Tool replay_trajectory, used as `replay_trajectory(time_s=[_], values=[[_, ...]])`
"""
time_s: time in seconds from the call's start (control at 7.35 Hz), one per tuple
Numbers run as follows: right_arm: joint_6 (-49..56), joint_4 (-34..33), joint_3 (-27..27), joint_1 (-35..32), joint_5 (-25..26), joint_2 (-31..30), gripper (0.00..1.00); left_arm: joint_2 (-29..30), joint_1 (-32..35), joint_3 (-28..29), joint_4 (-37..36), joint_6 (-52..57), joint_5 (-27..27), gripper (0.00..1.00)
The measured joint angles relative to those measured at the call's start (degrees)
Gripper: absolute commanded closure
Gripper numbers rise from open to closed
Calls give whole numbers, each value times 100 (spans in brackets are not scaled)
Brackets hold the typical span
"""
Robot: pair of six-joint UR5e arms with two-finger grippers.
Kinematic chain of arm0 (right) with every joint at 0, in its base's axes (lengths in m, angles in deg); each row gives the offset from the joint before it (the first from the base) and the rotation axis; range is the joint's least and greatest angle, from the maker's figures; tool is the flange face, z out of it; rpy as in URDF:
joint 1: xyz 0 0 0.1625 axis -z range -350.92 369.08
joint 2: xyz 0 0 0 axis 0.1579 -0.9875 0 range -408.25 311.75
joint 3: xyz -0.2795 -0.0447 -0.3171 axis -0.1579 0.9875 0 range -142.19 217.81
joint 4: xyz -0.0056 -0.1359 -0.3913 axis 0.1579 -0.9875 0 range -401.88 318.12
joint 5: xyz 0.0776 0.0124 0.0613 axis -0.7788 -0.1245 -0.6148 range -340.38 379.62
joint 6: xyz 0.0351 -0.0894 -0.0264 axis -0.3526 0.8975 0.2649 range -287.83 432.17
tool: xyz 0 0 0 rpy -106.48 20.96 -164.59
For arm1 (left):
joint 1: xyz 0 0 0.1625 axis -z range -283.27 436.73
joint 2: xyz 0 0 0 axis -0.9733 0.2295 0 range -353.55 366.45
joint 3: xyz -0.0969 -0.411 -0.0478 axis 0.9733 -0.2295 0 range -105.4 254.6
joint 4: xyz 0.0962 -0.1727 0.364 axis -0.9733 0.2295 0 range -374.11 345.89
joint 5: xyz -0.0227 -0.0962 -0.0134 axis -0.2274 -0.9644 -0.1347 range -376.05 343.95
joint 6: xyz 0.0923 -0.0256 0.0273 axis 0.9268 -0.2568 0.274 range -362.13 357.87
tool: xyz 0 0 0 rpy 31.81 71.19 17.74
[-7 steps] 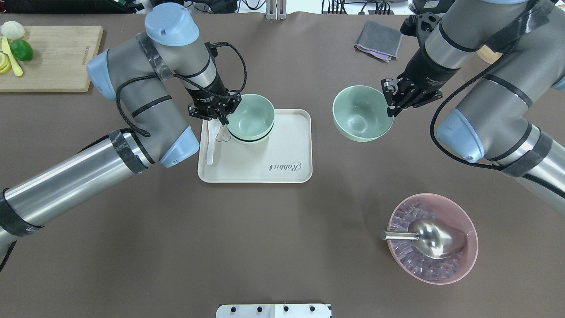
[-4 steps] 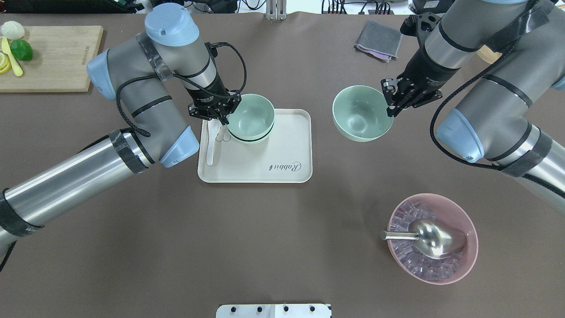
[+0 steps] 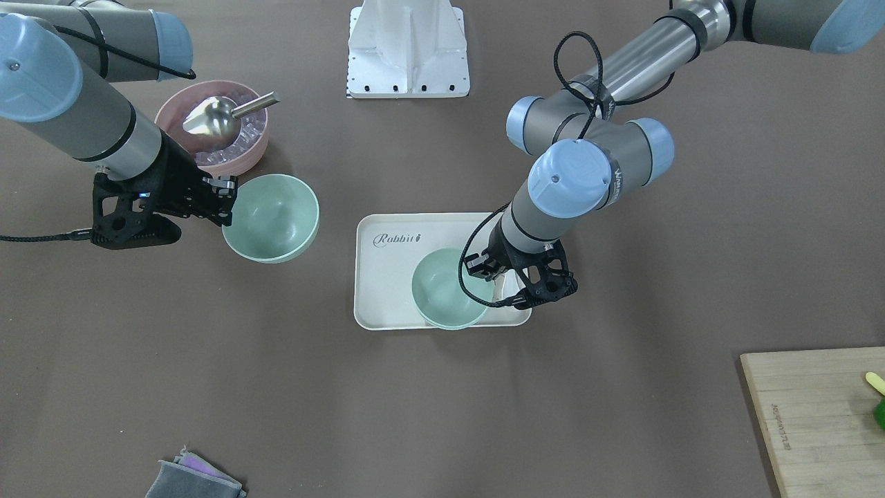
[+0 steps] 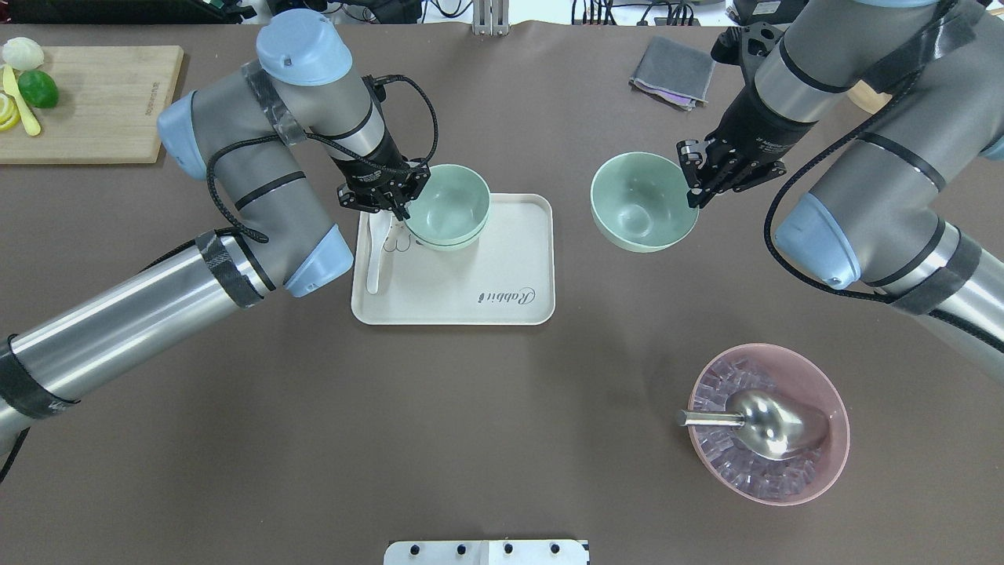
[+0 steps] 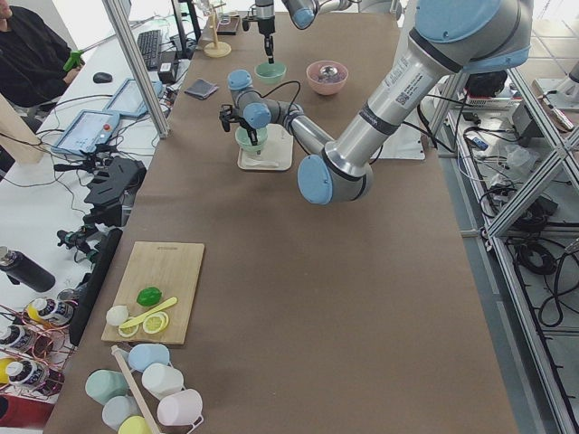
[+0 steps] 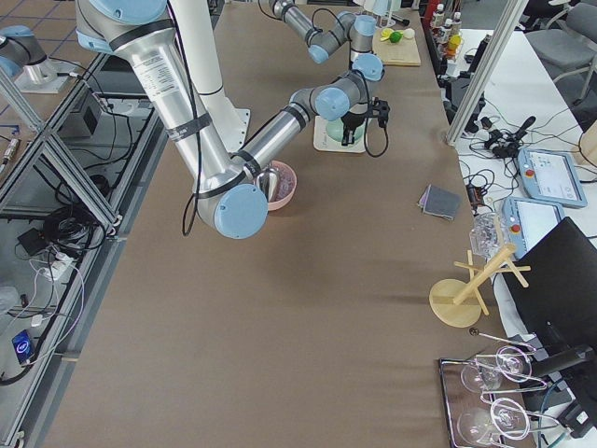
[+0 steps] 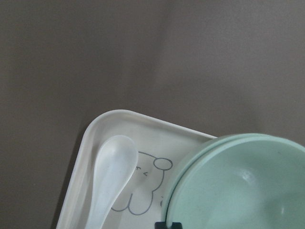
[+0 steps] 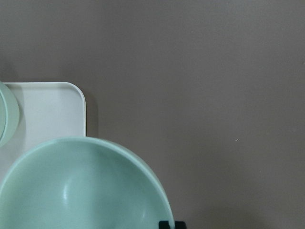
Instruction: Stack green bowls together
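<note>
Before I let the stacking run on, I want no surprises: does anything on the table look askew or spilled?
Nothing spilled or damaged. One oddity: the upper green bowl, pinched at its rim by the left end effector, sits off-centre in the lower green bowl, whose rim shows as a crescent on one side.

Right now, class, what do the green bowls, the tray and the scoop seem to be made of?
The green bowls: probably plastic or melamine, matte; soft dull sheen, even pale colour. The tray: likewise plastic-looking, cream, matte, with printed lettering. The scoop: metal, polished; bright mirror-like reflections.
</note>
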Motion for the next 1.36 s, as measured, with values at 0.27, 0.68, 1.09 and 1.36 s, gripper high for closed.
replay_trajectory(time_s=[0.27, 0.68, 1.09, 1.36], values=[[0, 3, 0, 0, -3, -3, 100, -14, -2, -13, 12, 26, 86, 32], [0, -3, 0, 0, -12, 2, 100, -43, -15, -86, 16, 73, 377, 3], [-11, -5, -13, 3, -24, 23, 100, -81, 13, -268, -15, 75, 385, 3], [-142, -5, -8, 70, -10, 160, 100, -429, 94, -753, -74, 231, 339, 2]])
